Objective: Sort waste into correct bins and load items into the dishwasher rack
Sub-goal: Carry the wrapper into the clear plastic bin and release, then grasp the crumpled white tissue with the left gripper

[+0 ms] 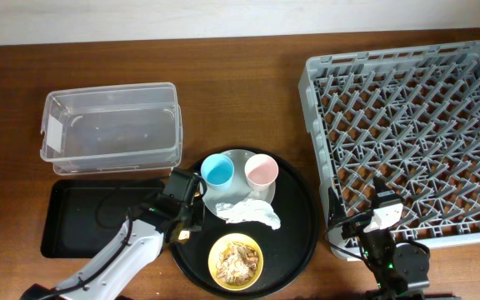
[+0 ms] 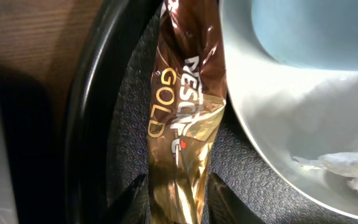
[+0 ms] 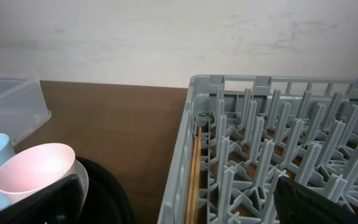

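The brown-gold foil wrapper (image 2: 185, 118) lies at the left edge of the round black tray (image 1: 294, 242), beside the pale plate (image 2: 260, 124). My left gripper (image 2: 178, 186) is closing on the wrapper's near end; it also shows in the overhead view (image 1: 186, 227). The plate (image 1: 238, 158) holds the blue cup (image 1: 217, 171), the pink cup (image 1: 262, 171) and the crumpled white napkin (image 1: 248, 212). The yellow bowl (image 1: 236, 260) holds crumbly scraps. My right gripper (image 3: 179, 205) is open and empty, straddling the front left wall of the grey dishwasher rack (image 1: 415, 142).
The clear tub (image 1: 111, 129) stands at the back left, with the shallow black rectangular tray (image 1: 82, 221) in front of it, just left of my left arm. The right wrist view shows the pink cup (image 3: 33, 171) and the rack wall (image 3: 188, 155) close by.
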`<state>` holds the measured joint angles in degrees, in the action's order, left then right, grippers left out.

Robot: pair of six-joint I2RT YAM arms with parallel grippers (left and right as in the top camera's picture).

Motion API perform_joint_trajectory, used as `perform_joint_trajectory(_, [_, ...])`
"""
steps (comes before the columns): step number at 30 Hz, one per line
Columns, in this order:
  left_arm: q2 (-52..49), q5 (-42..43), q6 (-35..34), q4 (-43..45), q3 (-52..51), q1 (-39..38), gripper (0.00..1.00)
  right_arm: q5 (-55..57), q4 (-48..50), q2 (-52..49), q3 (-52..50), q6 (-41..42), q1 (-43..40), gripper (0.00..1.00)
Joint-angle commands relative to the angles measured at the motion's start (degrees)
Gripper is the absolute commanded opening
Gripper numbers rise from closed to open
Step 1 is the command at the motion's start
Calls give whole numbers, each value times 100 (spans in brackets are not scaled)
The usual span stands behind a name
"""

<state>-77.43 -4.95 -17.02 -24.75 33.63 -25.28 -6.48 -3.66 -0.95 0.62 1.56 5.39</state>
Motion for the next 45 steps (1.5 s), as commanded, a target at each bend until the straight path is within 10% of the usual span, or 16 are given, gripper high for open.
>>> perform_joint_trajectory(1, [-101, -44, -33, 31, -66, -24, 16, 11, -24, 22, -31, 44, -15, 99])
perform_joint_trajectory(6, [-4, -44, -328, -382, 227, -22, 1, 11, -24, 22, -31, 44, -15, 99])
perform_joint_trajectory(12, [450, -358, -420, -3029, 3606, -7, 1, 11, -24, 22, -31, 44, -15, 99])
perform_joint_trajectory(16, [319, -1899, -553, -2472, 4046, 627, 1, 11, -24, 22, -31, 46, -15, 99])
perform_joint_trajectory(27, [-2728, -1862, -907, -52, 4046, 2245, 1, 11, -24, 22, -31, 44, -15, 99])
perform_joint_trajectory(28, [-2837, -1853, -907, 33, 4046, 2295, 8, 11, -24, 22, -31, 44, -15, 99])
perform_joint_trajectory(29, [-2903, -1843, -907, 76, 4046, 2363, 46, 11, -24, 22, -31, 44, -15, 99])
perform_joint_trajectory(31, [-2894, -1840, -811, 138, 4048, 2435, 77, 11, -24, 22, -31, 44, -15, 99])
perform_joint_trajectory(36, [-2291, -1541, 11, -170, 4583, 2417, 82, 11, -24, 22, -31, 44, -15, 99])
perform_joint_trajectory(40, [-938, 804, -48, -684, 4712, 2417, 82, 11, -24, 22, -31, 46, -15, 99])
perform_joint_trajectory(45, [-122, 2251, -348, -3049, 4710, 1759, 87, 11, -24, 22, -31, 44, -15, 99])
